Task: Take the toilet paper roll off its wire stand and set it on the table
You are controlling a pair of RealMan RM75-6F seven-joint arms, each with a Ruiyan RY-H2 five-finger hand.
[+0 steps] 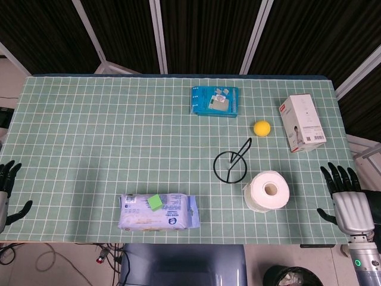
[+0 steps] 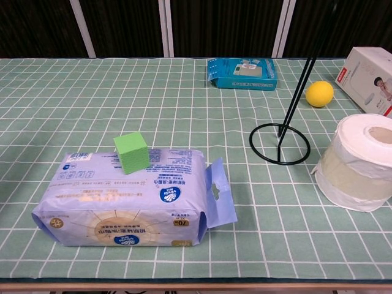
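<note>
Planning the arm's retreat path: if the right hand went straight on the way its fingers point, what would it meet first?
Probably nothing: the right hand points toward the table's far edge, passing right of the white box.

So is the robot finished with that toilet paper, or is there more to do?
It looks finished. The toilet paper roll stands on end on the table, beside the wire stand and clear of its post. Nothing is in hand: the right hand is open over the table's right edge, and the left hand is open at the left edge. Nothing appears left to do.
</note>
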